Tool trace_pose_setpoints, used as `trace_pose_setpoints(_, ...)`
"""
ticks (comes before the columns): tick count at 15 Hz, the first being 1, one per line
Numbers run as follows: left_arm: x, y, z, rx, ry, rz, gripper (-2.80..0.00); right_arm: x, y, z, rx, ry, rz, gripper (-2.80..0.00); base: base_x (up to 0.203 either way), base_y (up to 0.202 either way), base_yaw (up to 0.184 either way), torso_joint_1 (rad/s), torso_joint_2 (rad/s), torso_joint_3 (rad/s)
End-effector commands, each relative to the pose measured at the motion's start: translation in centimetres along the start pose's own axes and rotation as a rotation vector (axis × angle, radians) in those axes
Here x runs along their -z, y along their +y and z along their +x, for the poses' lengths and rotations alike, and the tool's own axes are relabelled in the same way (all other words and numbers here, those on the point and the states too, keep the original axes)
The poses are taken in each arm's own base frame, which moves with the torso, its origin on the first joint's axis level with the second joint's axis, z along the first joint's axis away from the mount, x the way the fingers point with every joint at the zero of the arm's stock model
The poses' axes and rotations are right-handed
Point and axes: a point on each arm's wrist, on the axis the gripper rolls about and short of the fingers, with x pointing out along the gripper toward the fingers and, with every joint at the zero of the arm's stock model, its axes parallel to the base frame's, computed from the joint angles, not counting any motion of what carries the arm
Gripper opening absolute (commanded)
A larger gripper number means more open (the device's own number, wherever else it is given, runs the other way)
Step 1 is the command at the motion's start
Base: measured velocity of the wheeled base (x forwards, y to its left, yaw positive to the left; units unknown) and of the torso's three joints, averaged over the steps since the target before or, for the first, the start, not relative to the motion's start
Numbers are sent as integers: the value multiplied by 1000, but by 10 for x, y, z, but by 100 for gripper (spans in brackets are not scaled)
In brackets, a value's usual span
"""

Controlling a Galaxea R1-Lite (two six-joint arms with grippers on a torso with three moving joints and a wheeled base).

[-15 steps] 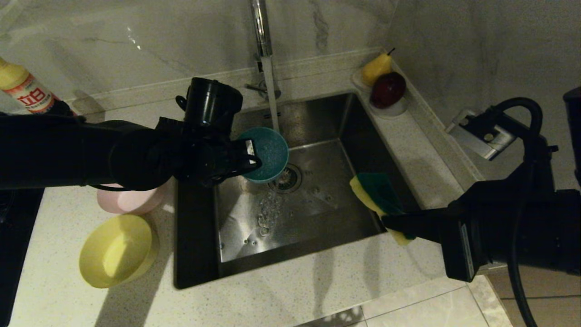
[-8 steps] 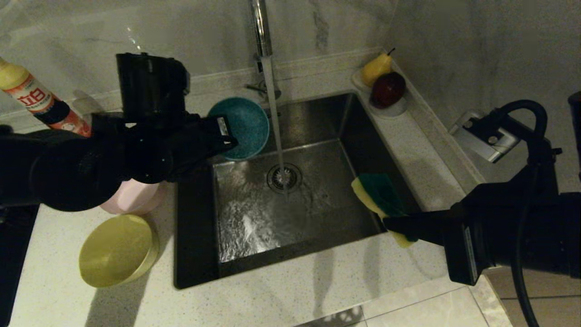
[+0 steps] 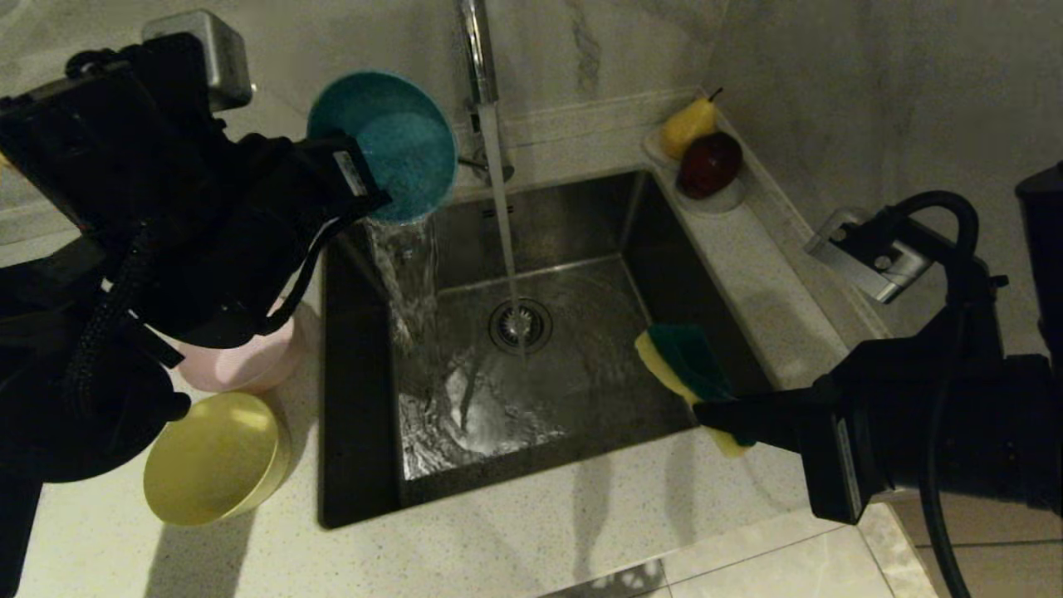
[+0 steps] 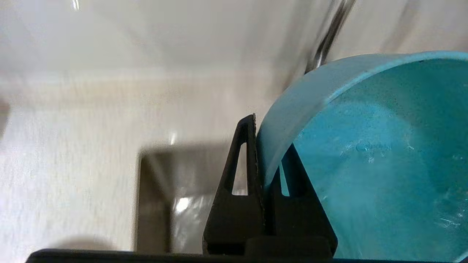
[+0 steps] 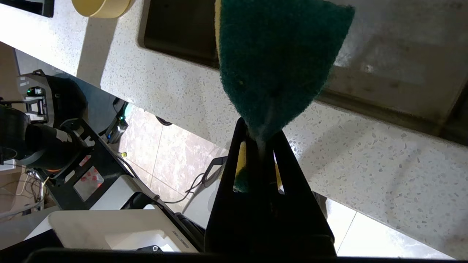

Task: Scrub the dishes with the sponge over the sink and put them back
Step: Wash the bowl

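Tipping the blue bowl (image 3: 384, 145) with my left gripper (image 3: 359, 195), I am pouring water into the sink (image 3: 573, 390). My right gripper (image 3: 706, 409) is pinching the sponge (image 3: 677, 357) over the sink's edge. Up close, my left fingers (image 4: 245, 160) are squeezing the bowl's rim. Up close, the right ones are clamping the sponge. I am seeing no words anywhere.

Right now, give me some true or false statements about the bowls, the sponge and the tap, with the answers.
1. The left gripper holds the blue bowl by its rim. True.
2. Water is pouring from the blue bowl into the sink. True.
3. The sponge lies on the sink floor. False: the right gripper holds it above the sink's right edge.
4. The tap is off. False: water runs from it.
5. The yellow bowl sits on the counter left of the sink. True.
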Motion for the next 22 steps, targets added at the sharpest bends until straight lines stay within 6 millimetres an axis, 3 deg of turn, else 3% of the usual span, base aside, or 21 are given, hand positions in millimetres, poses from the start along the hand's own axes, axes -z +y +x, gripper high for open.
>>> trace_pose_setpoints(1,-12,3,-4,3,-70,-33,-280,1,-1,4,5,14,1,-280,0,0,0,0,0,0)
trace_pose_setpoints(6,-44,14,-25,53,-176,-39,-280,1,0,5,4,16,1,-280,0,0,0,0,0,0)
trace_pose_setpoints(15,-54,24,-47,79,-306,-56,-280,1,0,5,-5,22,1,-280,0,0,0,0,0,0)
trace_pose_setpoints(20,-14,24,-52,121,202,80,-280,-12,15,-12,-195,26,17,-280,0,0,0,0,0,0)
trace_pose_setpoints(22,-16,22,-55,126,332,72,-280,-21,19,-13,-219,27,16,-280,0,0,0,0,0,0)
